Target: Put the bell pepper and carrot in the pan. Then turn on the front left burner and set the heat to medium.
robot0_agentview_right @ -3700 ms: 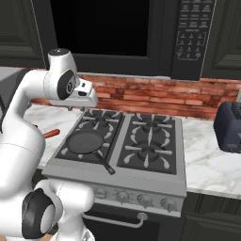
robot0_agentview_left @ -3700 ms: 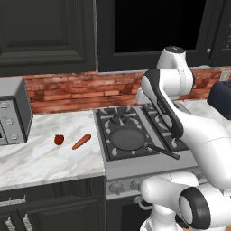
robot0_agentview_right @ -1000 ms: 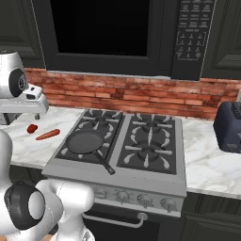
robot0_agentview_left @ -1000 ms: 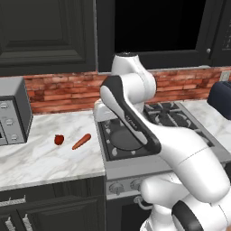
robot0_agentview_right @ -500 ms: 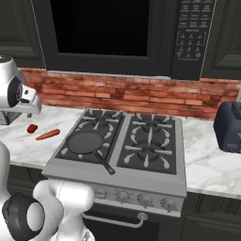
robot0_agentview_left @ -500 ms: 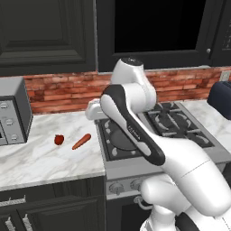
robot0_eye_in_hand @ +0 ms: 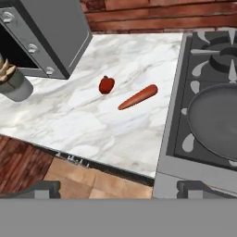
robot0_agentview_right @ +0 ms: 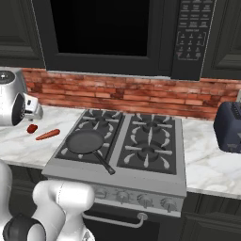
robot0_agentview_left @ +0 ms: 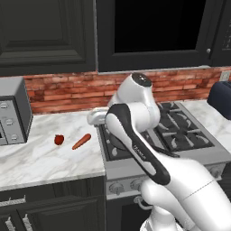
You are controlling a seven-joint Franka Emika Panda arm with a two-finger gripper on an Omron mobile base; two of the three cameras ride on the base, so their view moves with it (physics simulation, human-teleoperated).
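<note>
A: How did the veg look?

B: bell pepper (robot0_eye_in_hand: 106, 84) was small, round, glossy red with a dark stem spot on top. carrot (robot0_eye_in_hand: 138, 97) was a short orange-red taper, one end thicker. Both lay on the white marble counter (robot0_eye_in_hand: 92, 125), left of the stove (robot0_agentview_right: 117, 164), near each other but not touching

A: Carrot orientation?

B: Lay flat. In the hand view its long axis ran diagonally, thick end toward the stove, thin tip toward the counter's front edge. In the left base view the carrot (robot0_agentview_left: 81, 141) sat just right of the pepper (robot0_agentview_left: 58, 140), slanting the same way. Right base view had the carrot (robot0_agentview_right: 48, 134) between the pepper (robot0_agentview_right: 32, 128) and the stove edge

A: Pan?

B: pan (robot0_agentview_right: 84, 141) was round, shallow, dark grey, empty. It sat on the front left burner (robot0_agentview_right: 75, 151) grate, long thin black handle (robot0_agentview_right: 103, 163) pointing toward the stove front and to the right. Hand view caught the pan (robot0_eye_in_hand: 215, 120) at its right edge

A: Gripper?

B: gripper (robot0_eye_in_hand: 119, 189) was spread wide, holding nothing, both dark tips far apart at the bottom of the hand view. It hung above the counter's front edge, well apart from pepper and carrot. A grey toaster oven (robot0_eye_in_hand: 51, 37) stood at the back left of the counter
</note>
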